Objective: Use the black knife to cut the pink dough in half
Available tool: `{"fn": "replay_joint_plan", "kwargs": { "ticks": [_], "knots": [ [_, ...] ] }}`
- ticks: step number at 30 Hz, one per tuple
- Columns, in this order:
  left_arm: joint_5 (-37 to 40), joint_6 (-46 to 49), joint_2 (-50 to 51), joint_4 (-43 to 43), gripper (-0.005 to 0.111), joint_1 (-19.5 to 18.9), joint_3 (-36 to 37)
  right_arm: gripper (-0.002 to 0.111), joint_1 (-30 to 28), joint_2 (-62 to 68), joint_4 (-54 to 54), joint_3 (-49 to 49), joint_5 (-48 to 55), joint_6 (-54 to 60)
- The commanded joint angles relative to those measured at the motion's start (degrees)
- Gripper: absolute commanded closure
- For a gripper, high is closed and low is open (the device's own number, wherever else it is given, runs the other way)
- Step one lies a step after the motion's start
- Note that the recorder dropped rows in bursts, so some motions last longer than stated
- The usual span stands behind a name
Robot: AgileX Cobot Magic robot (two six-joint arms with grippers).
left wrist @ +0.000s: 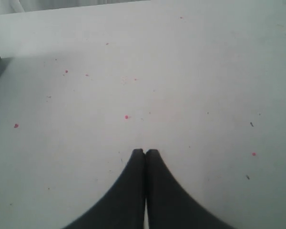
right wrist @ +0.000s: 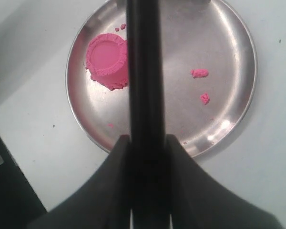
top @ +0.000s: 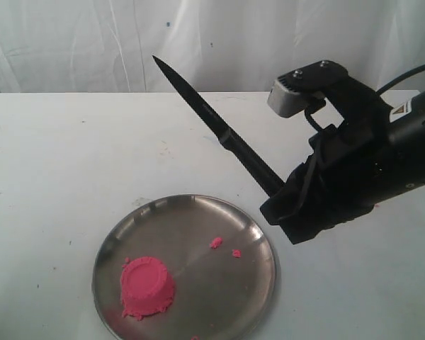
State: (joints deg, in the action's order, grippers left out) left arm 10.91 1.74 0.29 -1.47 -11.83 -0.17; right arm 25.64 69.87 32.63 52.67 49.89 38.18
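A: Right gripper?
B: Clamped on black knife handle; blade slants up toward the table's far edge. Left gripper pinched together, empty.
A: Pink dough?
B: Whole, by the plate's front-left rim.
A: Writing?
B: One sticker behind the right gripper, too small to read.

This is a robotics test bench in a lab. A plain white table stands before a white cloth backdrop hung in folds. My black right arm carries a grey camera bolted over the wrist, with a cable running off it. The kitchen things number 3: 1 round steel plate, a moulded mound of pink dough on it, 1 black knife. Pink crumbs speckle the tabletop.
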Motion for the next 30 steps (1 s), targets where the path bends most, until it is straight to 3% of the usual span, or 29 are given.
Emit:
{"fn": "replay_joint_plan", "kwargs": {
  "ticks": [1,3,5,6,10,13,14,18,24,30],
  "knots": [
    [-17.81,-6.17,-0.29,-5.42,0.107,-0.04,0.17,0.108,0.11,-0.59,0.57,-0.22,-0.33,0.09],
    [-33.42,-7.43,-0.29,-5.53,0.107,-0.04,0.17,0.108,0.11,-0.59,0.57,-0.22,-0.33,0.09],
    [-55.22,-7.75,-0.29,-6.91,0.107,-0.04,0.17,0.108,0.11,-0.59,0.57,-0.22,-0.44,0.09],
    [-57.90,-7.75,-0.29,-8.98,0.107,-0.04,-0.29,0.108,0.11,-0.59,0.57,-0.22,-0.83,0.09],
    [-48.55,-5.61,2.51,-12.02,0.107,-0.04,-10.35,0.108,0.11,-0.48,1.01,-0.22,-2.34,0.09],
    [-34.67,16.81,10.96,-11.19,0.107,-0.04,-15.65,0.108,0.11,-0.48,1.01,-0.22,-2.40,0.09],
    [-33.02,20.58,14.59,-8.90,0.107,-0.04,-15.91,0.108,0.11,-0.48,1.01,-0.22,-2.40,0.09],
    [-31.99,20.36,23.27,-1.53,0.107,0.89,-15.91,0.108,0.11,-0.48,1.01,-0.22,-2.95,0.09],
    [-31.17,11.14,34.04,4.27,0.107,11.06,-15.91,0.108,0.11,-0.48,1.01,-0.22,-2.95,-0.62],
    [-12.94,7.88,44.42,9.17,0.107,26.34,-17.55,0.108,0.11,-0.48,1.01,-1.71,-4.38,-0.52]
  ]
}}
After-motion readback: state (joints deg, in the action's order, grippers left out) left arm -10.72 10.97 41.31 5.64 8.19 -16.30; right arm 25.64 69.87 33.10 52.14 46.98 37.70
